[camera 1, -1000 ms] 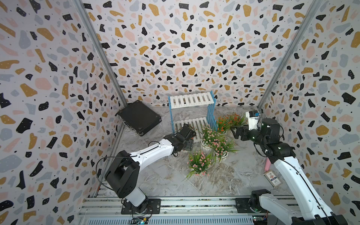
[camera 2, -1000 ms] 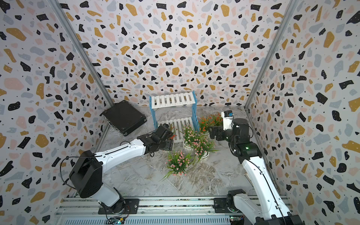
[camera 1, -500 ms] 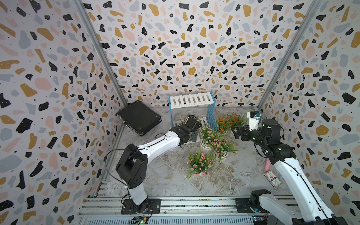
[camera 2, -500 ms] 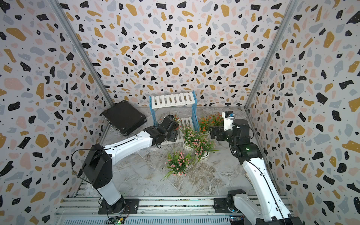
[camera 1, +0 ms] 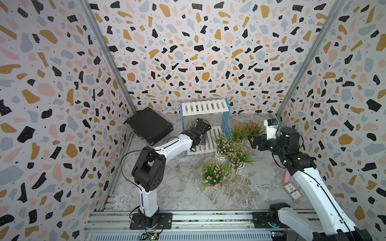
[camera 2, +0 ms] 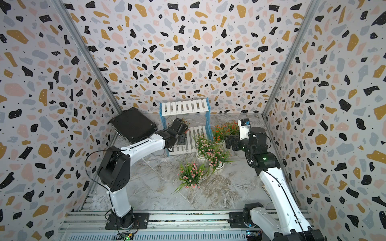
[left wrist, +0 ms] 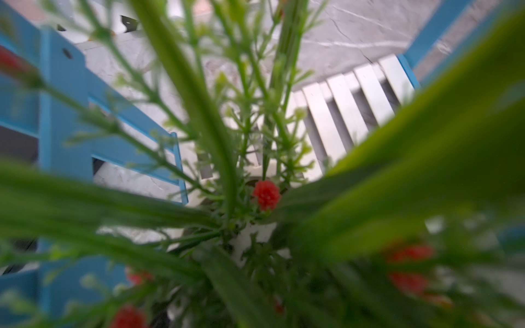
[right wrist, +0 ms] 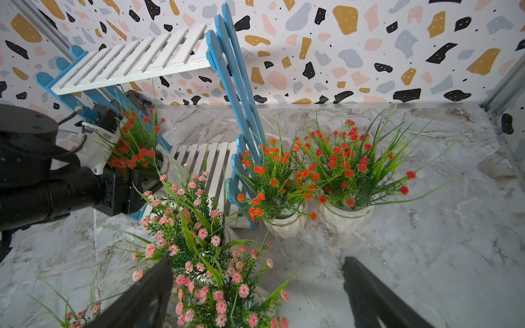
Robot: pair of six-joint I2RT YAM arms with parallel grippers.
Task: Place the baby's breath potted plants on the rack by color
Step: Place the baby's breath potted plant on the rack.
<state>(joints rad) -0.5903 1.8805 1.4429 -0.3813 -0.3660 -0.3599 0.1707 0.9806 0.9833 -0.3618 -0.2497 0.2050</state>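
Left gripper (right wrist: 147, 177) clamped round base of orange-red plant (right wrist: 133, 147), between shelves at left side of rack (right wrist: 133, 59). Base mostly hidden by jaws and leaves; contact with lower shelf unclear. Left wrist view shows blurred foliage with rack and floor behind.

Right gripper (right wrist: 257, 269) spread wide, empty, above pink plants (right wrist: 199, 227) on floor (right wrist: 426, 227). Its fingers (right wrist: 147, 295) cut off by frame edge.

Two more orange-red plants (right wrist: 284, 176) on floor just beside rack.

One orange-red plant (right wrist: 132, 147) stands upright in the left claw (right wrist: 152, 173) at the blue-and-white rack's (right wrist: 133, 61) lower shelf. Two orange-red plants (right wrist: 279, 176) and three pink plants (right wrist: 199, 227) stand clustered ahead of the right claw (right wrist: 257, 262).
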